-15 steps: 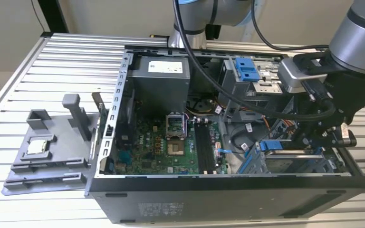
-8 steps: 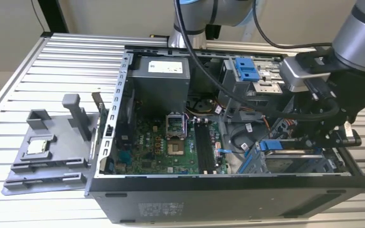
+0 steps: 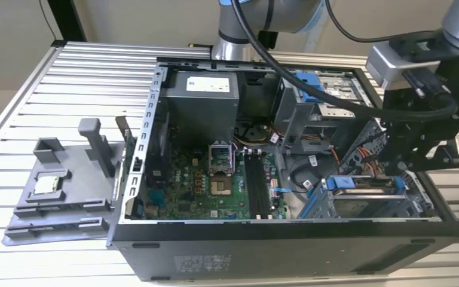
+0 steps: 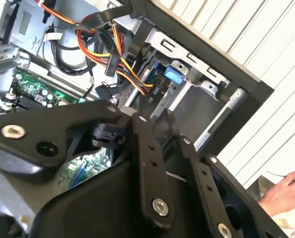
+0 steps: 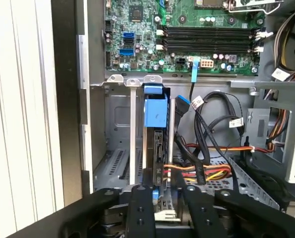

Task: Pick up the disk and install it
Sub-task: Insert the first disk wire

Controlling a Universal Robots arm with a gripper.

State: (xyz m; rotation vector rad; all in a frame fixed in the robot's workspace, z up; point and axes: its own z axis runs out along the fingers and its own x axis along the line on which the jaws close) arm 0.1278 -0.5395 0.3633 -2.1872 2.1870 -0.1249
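Note:
The disk [image 3: 363, 184] lies in the drive cage at the front corner of the open computer case, on the exterior view's right, its blue frame showing. In the first wrist view the disk [image 5: 154, 114] stands edge-on in the cage slot, blue tab at the far end. My gripper [image 5: 167, 191] straddles its near end, one black finger on each side, and looks shut on it. The second wrist view has the gripper [image 4: 154, 119] just short of the blue tab [image 4: 172, 77]. In the exterior view the gripper [image 3: 397, 170] hangs right above the cage.
Orange, yellow and black cables [image 5: 206, 168] run close beside the cage. The motherboard [image 5: 187, 29] lies beyond it. Another blue-framed bay [image 3: 325, 89] sits at the case's far side. A grey fixture [image 3: 62, 185] holding a small chip [image 3: 46, 184] stands outside the case. A person's hand [image 4: 286, 191] rests nearby.

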